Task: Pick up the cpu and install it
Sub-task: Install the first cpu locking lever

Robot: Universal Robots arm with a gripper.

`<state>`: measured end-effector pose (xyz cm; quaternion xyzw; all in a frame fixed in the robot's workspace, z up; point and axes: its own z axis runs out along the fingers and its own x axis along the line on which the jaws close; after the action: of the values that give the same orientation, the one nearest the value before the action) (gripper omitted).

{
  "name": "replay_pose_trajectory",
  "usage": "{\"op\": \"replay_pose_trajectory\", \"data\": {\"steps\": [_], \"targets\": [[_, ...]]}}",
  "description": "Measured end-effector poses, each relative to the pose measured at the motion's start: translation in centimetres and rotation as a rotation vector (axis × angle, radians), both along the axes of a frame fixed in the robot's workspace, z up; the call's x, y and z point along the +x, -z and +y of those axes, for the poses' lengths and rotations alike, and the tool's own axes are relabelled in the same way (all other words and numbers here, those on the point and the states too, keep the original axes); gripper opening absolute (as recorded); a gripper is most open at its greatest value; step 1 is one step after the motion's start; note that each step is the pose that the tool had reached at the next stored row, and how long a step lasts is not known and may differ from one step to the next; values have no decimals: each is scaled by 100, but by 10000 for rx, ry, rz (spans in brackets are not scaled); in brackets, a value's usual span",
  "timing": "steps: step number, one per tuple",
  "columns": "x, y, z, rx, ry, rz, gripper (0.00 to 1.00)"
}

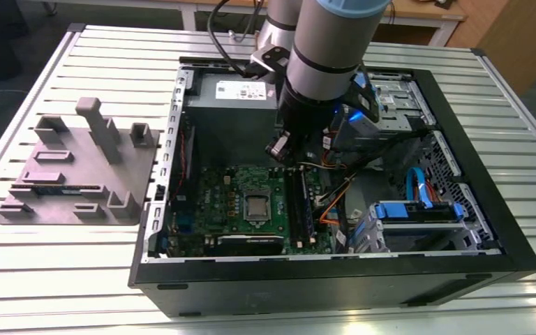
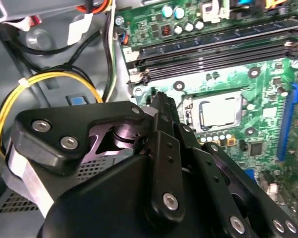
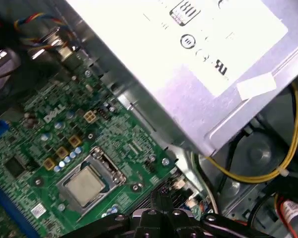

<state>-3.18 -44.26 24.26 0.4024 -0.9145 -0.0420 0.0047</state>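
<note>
Hovering inside the open computer case (image 1: pixel 156 230) above the motherboard (image 1: pixel 221 192), the tool (image 2: pixel 161 101) holds nothing, its fingers looking pinched narrow, because the cpu (image 2: pixel 219 110) already sits flat in its socket (image 3: pixel 89 181).

From my station I see a white label (image 1: pixel 242 89) with dark print on the big grey box (image 1: pixel 235 118) at the far end of the open computer case (image 1: pixel 491 230), its lines too small for me to read in the exterior view. In the first wrist view that label shows round marks and symbols, tilted and partly washed out by glare. The green motherboard (image 3: pixel 35 144) bears short white lettering (image 3: pixel 54 115) among its small parts.
</note>
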Motion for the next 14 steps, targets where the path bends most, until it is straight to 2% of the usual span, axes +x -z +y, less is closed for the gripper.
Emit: {"op": "replay_pose_trajectory", "data": {"steps": [8,11,14], "targets": [[-62,27,4,5,-466,1,10],[-70,29,1,8,-477,0,10],[-73,29,-32,8,-478,0,10]]}}
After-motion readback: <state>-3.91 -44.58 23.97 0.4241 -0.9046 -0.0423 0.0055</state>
